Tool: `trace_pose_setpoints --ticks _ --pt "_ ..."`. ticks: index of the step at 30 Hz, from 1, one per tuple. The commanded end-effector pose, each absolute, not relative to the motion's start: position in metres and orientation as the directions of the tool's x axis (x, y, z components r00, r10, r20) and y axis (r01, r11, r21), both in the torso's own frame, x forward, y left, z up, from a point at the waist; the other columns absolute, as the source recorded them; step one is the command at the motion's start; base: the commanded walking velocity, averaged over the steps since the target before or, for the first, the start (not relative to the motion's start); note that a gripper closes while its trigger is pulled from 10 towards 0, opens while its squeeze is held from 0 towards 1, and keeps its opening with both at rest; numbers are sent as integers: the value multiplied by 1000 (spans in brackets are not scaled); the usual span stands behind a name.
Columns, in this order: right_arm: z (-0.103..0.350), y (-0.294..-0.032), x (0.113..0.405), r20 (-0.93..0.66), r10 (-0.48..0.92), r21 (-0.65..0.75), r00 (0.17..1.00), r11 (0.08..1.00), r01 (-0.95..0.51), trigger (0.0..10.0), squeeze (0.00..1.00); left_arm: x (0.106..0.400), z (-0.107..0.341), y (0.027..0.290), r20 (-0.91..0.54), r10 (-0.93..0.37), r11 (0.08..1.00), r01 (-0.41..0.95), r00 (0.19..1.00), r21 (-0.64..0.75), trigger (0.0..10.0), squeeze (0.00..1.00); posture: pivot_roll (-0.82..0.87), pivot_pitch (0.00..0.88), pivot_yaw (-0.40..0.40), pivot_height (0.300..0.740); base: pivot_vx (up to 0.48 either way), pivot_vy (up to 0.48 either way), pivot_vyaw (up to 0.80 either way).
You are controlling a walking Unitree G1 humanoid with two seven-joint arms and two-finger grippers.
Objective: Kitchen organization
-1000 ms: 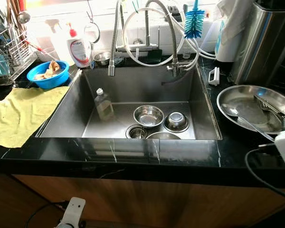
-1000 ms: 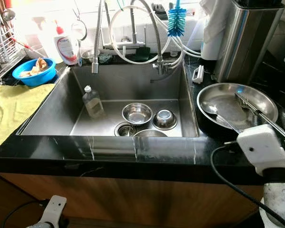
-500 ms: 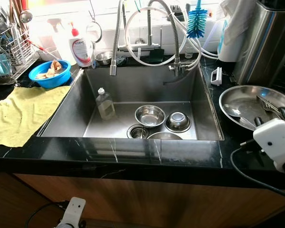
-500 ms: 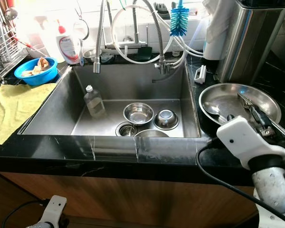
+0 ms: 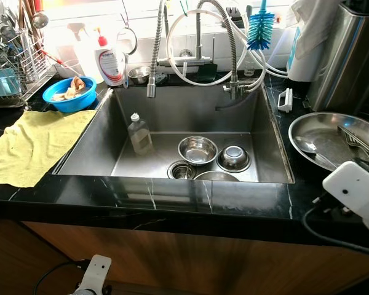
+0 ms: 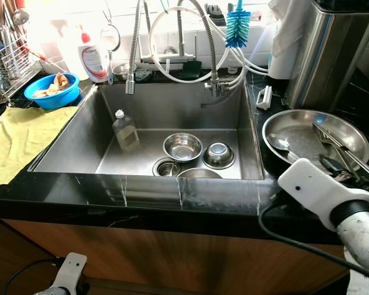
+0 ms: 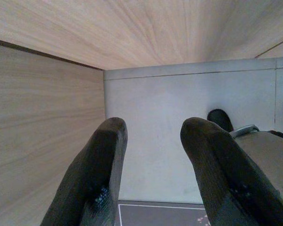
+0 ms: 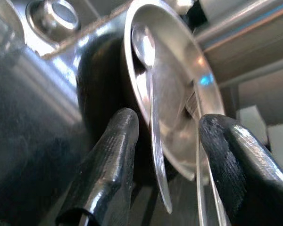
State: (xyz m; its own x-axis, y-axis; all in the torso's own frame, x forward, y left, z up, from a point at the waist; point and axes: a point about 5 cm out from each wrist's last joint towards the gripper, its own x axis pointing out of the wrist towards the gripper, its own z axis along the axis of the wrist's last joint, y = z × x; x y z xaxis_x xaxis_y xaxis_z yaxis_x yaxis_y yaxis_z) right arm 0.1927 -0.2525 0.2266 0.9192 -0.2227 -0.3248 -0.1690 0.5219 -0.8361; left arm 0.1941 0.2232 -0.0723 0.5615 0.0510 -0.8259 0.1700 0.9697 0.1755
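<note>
A round steel plate (image 5: pixel 323 126) lies on the black counter right of the sink, with a spoon (image 5: pixel 307 147) and tongs (image 5: pixel 357 138) on it. My right gripper (image 8: pixel 169 120) is open at the plate's near rim; the spoon's (image 8: pixel 148 75) handle runs between its fingers (image 8: pixel 111 160). The arm's white wrist housing (image 6: pixel 313 190) hangs over the counter's front edge. In the steel sink (image 5: pixel 172 117) are three steel bowls (image 5: pixel 197 149) (image 5: pixel 234 158) (image 5: pixel 216 176) and a clear bottle (image 5: pixel 139 133). My left gripper (image 7: pixel 153 127) hangs open beside the wooden cabinet front.
A yellow cloth (image 5: pixel 31 144), a blue bowl (image 5: pixel 69 95) and a dish rack (image 5: pixel 12 67) stand left of the sink. Faucet hoses (image 5: pixel 155 55), a soap bottle (image 5: pixel 112 61) and a blue brush (image 5: pixel 260 31) line the back. A tall steel container (image 5: pixel 350 55) stands behind the plate.
My right wrist has moved in from the right edge toward the plate's near rim. The whole view has shifted slightly. The left arm hangs as before.
</note>
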Motion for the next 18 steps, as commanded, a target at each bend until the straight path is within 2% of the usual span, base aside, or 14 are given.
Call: trace_pose_setpoints --ticks 1,18 --pt "230 -252 190 -332 -234 -840 914 515 -173 10000 0 191 -74 227 -837 65 968 169 544 185 10000 0 -252 0 100 740 0 0 0" --pt "225 -255 189 -380 -281 -845 882 493 -207 10000 0 192 -73 227 -836 65 969 166 545 184 10000 0 -251 0 101 740 0 0 0"
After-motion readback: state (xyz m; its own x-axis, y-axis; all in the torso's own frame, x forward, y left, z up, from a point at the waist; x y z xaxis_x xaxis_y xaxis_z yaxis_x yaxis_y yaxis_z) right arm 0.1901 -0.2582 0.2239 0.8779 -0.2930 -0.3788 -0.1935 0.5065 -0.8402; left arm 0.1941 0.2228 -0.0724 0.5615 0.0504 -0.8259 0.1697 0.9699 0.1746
